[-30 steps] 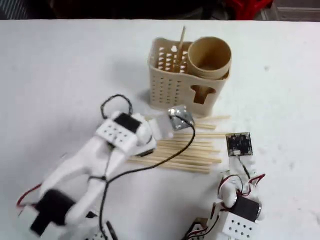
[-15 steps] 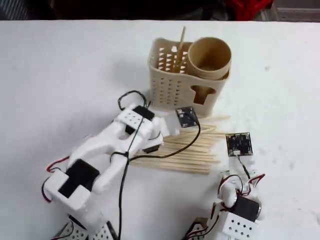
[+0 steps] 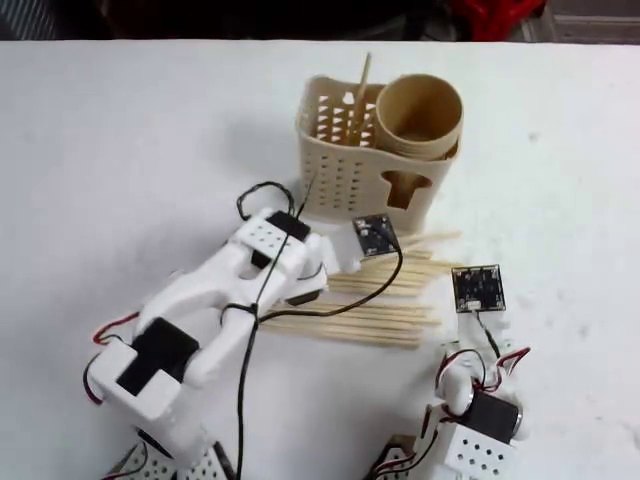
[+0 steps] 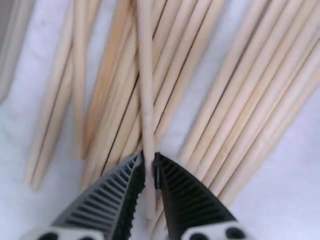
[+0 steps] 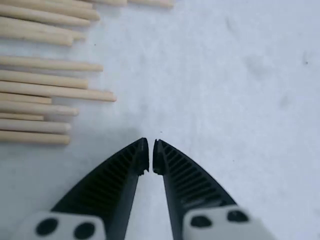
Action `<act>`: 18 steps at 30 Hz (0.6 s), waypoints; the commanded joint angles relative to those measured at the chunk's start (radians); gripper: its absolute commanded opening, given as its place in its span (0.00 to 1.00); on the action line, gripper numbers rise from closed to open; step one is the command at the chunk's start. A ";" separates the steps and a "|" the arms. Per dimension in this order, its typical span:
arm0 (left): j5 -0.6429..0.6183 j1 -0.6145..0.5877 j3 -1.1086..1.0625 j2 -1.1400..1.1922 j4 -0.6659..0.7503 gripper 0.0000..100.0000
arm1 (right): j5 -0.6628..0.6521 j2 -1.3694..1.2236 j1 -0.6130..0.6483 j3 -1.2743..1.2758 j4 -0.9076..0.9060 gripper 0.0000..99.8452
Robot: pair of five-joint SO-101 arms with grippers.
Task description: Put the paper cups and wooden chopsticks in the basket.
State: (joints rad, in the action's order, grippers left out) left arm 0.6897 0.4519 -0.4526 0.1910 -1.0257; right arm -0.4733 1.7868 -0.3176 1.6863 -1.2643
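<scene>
Left fingers (image 4: 122, 187) pinch one chopstick (image 4: 145, 90) atop pile (image 4: 240, 100); I lift straight up, keep it clear of neighbours, then tip it into basket (image 3: 335, 185). Right fingers (image 5: 122, 172) pressed together, empty.

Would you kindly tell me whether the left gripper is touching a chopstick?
Touching. In the left wrist view, the left gripper is shut on one chopstick, with no gap on either side.

Light is diffuse and even, coming from overhead. The tabletop (image 3: 120, 150) is close to blown out in the high view, and the room behind it is dark. Shadows are soft and short: faint under the left arm (image 3: 200, 310) and at the foot of the basket (image 3: 345, 170). Thin dark lines sit between the chopsticks (image 4: 215, 90). The tabletop shows a dull patch around the right claw (image 5: 150, 150) tips.
</scene>
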 commanded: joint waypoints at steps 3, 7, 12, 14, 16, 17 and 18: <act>0.006 -0.045 0.006 -0.199 -0.103 0.02 | -0.008 0.010 -0.007 0.005 -0.005 0.03; 0.011 -0.079 0.006 -0.351 -0.212 0.02 | -0.008 0.010 -0.007 0.005 -0.005 0.03; 0.012 -0.136 0.006 -0.521 -0.324 0.02 | -0.008 0.010 -0.007 0.005 -0.005 0.03; 0.014 -0.151 0.008 -0.591 -0.347 0.02 | -0.008 0.010 -0.007 0.005 -0.005 0.03; 0.014 -0.153 0.009 -0.661 -0.367 0.02 | -0.008 0.010 -0.007 0.005 -0.005 0.03; 0.012 -0.148 0.009 -0.696 -0.377 0.02 | -0.008 0.010 -0.007 0.005 -0.005 0.03; 0.006 -0.145 0.014 -0.731 -0.384 0.02 | -0.008 0.010 -0.007 0.005 -0.005 0.03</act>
State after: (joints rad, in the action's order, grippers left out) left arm 0.6912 0.3076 -0.4557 -0.3874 -1.3740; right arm -0.4733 1.7868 -0.3176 1.6863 -1.2643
